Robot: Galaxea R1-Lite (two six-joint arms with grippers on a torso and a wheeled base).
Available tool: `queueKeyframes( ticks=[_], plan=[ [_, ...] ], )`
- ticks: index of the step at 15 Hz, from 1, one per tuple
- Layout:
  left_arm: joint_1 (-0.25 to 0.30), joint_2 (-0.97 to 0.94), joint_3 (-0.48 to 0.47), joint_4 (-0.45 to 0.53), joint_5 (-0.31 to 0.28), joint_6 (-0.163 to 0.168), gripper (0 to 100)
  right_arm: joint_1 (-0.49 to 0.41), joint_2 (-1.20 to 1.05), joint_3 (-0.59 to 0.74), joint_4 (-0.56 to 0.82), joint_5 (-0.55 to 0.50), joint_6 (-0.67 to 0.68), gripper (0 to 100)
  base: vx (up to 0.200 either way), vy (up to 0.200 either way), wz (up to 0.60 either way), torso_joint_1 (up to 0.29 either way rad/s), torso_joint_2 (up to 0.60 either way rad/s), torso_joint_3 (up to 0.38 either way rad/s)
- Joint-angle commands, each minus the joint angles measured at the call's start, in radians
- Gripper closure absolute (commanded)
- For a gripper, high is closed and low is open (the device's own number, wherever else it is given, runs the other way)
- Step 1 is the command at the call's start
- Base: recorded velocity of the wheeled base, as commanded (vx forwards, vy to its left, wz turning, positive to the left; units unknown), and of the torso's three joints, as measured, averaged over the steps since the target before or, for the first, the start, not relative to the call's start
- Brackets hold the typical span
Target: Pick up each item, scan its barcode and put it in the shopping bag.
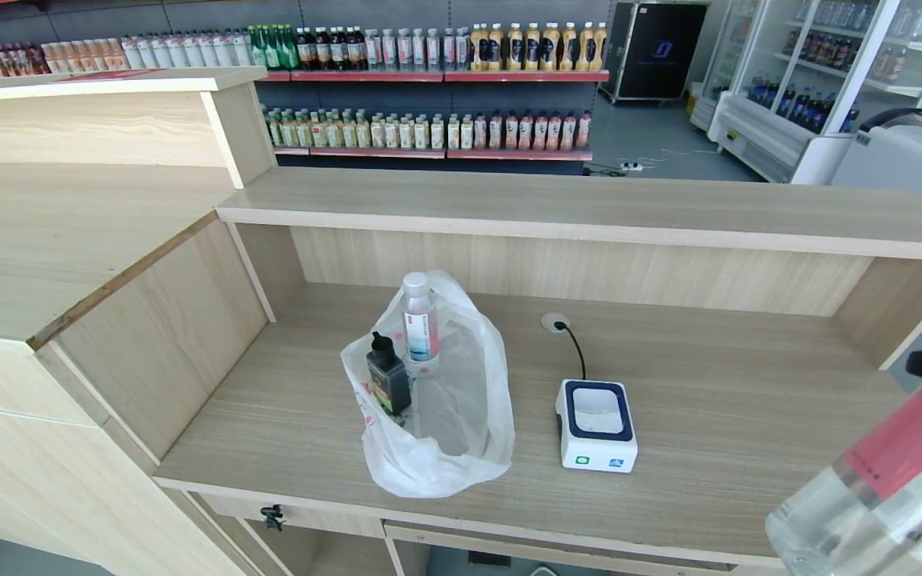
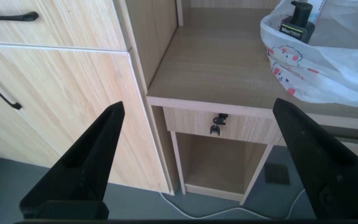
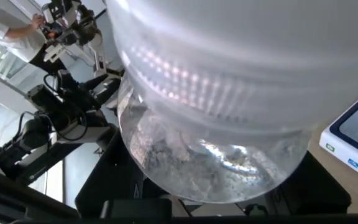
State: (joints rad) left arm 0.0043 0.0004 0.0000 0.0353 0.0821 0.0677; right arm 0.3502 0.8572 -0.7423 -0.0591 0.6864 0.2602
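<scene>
Left pincer [image 2: 197, 106] gapes open below the surface [image 2: 216, 56] edge, shopping bag [image 2: 328, 74] beyond; right pincer apparently grips the clear bottle [image 1: 885, 472] near the scanner [image 3: 353, 130].

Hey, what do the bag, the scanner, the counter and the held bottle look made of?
Bag: thin translucent white plastic film, crinkled, contents showing through.
Scanner: hard glossy white plastic, dark blue frame.
Counter: matte pale wood grain, probably laminate.
Held bottle: clear ribbed plastic, see-through, red label.
</scene>
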Motion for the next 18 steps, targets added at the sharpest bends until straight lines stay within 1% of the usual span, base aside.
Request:
queueKeyframes(
  ticks=[1, 4, 5, 7, 11, 14, 16, 18],
  plan=[
    [0.000, 0.000, 0.000, 0.000, 0.001, 0.000, 0, 0.029, -0.060, 0.001, 0.035, -0.002, -0.004, 100, 0.000, 0.000, 0.00, 0.000, 0.00, 0.000],
    [0.000, 0.000, 0.000, 0.000, 0.001, 0.000, 0, 0.019, -0.099, 0.008, 0.050, -0.011, -0.006, 100, 0.000, 0.000, 0.00, 0.000, 0.00, 0.000],
    [0.000, 0.000, 0.000, 0.000, 0.001, 0.000, 0, 0.003, -0.101, 0.006, 0.048, -0.024, -0.006, 100, 0.000, 0.000, 0.00, 0.000, 0.00, 0.000],
    [0.000, 0.000, 0.000, 0.000, 0.001, 0.000, 0, -0.019, -0.095, -0.002, 0.047, -0.079, -0.006, 100, 0.000, 0.000, 0.00, 0.000, 0.00, 0.000],
    [0.000, 0.001, 0.000, 0.000, 0.001, 0.001, 0, -0.046, -0.115, -0.003, 0.050, -0.097, -0.006, 100, 0.000, 0.000, 0.00, 0.000, 0.00, 0.000],
    [0.000, 0.000, 0.000, 0.000, 0.001, 0.000, 0, -0.048, -0.141, 0.001, 0.061, -0.100, -0.006, 100, 0.000, 0.000, 0.00, 0.000, 0.00, 0.000],
    [0.000, 0.000, 0.000, 0.000, 0.001, 0.000, 0, -0.053, -0.155, 0.004, 0.085, -0.145, -0.006, 100, 0.000, 0.000, 0.00, 0.000, 0.00, 0.000],
    [0.000, 0.000, 0.000, 0.000, 0.001, 0.000, 0, -0.053, -0.145, 0.004, 0.088, -0.154, -0.006, 100, 0.000, 0.000, 0.00, 0.000, 0.00, 0.000]
  ],
)
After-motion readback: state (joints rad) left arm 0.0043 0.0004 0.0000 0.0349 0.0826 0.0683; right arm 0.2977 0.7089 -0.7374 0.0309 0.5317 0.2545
